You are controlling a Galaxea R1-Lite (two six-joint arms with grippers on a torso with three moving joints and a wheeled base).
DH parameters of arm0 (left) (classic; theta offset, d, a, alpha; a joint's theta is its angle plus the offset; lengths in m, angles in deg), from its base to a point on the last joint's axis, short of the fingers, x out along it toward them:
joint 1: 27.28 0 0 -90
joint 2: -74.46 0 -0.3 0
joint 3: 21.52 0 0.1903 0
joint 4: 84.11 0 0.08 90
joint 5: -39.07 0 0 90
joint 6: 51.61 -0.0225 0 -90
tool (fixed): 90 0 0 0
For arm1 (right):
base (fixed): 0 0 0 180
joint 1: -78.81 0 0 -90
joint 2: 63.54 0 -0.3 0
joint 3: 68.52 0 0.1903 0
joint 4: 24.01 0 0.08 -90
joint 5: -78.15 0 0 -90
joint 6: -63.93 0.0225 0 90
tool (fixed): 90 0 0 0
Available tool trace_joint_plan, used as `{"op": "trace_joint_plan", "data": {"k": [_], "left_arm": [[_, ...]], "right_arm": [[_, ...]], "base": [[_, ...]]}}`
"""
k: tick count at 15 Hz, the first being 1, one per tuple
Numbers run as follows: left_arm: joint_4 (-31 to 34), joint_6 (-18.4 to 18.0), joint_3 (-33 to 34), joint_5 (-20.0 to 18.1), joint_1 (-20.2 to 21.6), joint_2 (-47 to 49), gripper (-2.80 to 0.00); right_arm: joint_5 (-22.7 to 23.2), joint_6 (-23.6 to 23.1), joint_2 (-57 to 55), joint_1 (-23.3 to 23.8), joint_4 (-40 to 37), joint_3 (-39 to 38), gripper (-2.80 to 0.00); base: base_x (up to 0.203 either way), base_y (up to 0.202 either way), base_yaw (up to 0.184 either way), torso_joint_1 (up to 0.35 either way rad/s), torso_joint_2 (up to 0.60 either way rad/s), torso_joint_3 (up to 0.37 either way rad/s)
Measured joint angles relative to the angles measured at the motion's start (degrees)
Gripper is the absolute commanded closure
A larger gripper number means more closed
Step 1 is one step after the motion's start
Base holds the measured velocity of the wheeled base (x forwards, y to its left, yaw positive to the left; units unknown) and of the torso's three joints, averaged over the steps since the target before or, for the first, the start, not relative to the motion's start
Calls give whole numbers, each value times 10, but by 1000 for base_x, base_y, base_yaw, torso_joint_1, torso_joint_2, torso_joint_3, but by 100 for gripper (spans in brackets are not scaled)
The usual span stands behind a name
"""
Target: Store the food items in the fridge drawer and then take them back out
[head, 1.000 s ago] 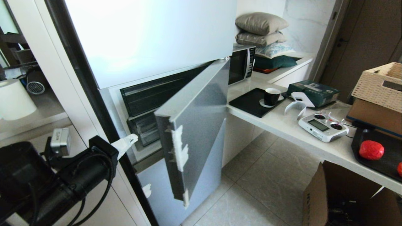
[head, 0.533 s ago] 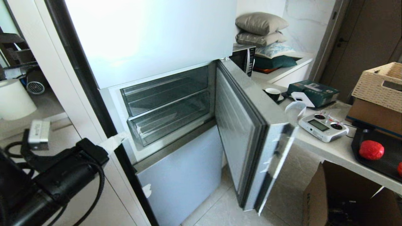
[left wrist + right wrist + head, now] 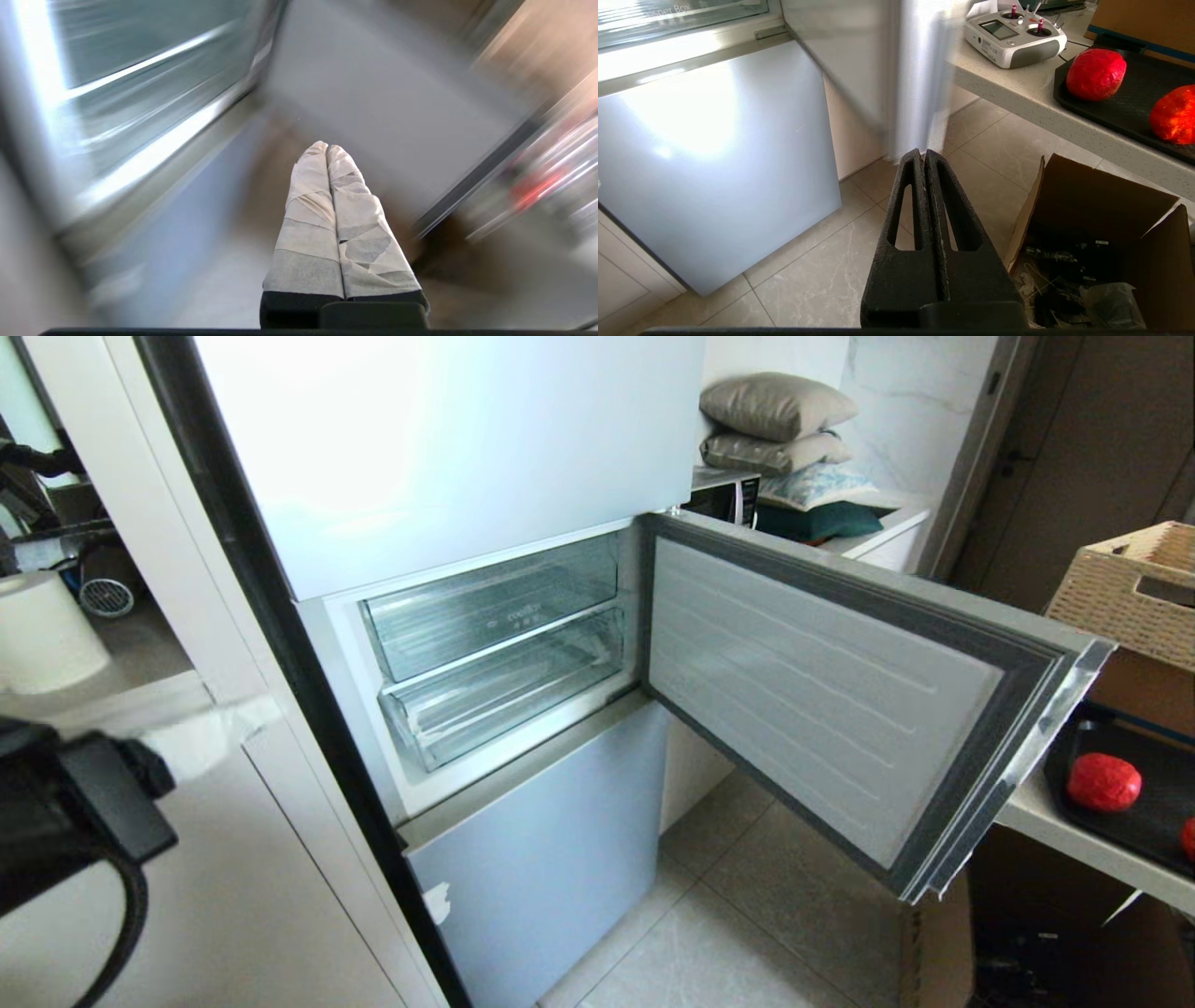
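Clear plastic fridge drawer (image 3: 509, 695), closed in the open compartment, lies ahead of the left gripper (image 3: 327, 148), whose taped fingers are pressed together, empty. Right gripper (image 3: 923, 154), likewise pressed together, hangs above the floor; red food items (image 3: 1096, 73) rest on a black tray (image 3: 1125, 112) beyond it.

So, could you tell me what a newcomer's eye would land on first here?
Probably the fridge's middle door, swung wide across the centre, baring two clear drawers stacked inside. Next, the red food items on a black tray on the counter at right.
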Motion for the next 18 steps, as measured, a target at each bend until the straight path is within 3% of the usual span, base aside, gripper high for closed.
{"op": "trace_joint_plan", "data": {"k": [2, 4, 6, 7, 11, 13, 15, 18], "left_arm": [[31, -120, 46, 31, 0, -45, 0], [36, -182, 83, 62, 1, -103, 0], [38, -193, 110, 108, 21, -167, 0], [39, -194, 119, 121, 49, -191, 0], [44, -198, 177, 138, 238, -304, 0], [59, -199, 241, 116, 272, -360, 0], [85, -197, 305, 60, 285, -389, 0], [204, -198, 334, -4, 289, -406, 0]], "right_arm": [[0, 0, 0, 0, 0, 0, 0], [0, 0, 0, 0, 0, 0, 0], [0, 0, 0, 0, 0, 0, 0], [0, 0, 0, 0, 0, 0, 0], [0, 0, 0, 0, 0, 0, 0], [0, 0, 0, 0, 0, 0, 0], [0, 0, 0, 0, 0, 0, 0], [0, 0, 0, 0, 0, 0, 0]], "base": [[0, 0, 0, 0, 0, 0], [0, 0, 0, 0, 0, 0], [0, 0, 0, 0, 0, 0], [0, 0, 0, 0, 0, 0], [0, 0, 0, 0, 0, 0], [0, 0, 0, 0, 0, 0], [0, 0, 0, 0, 0, 0], [0, 0, 0, 0, 0, 0]]}}
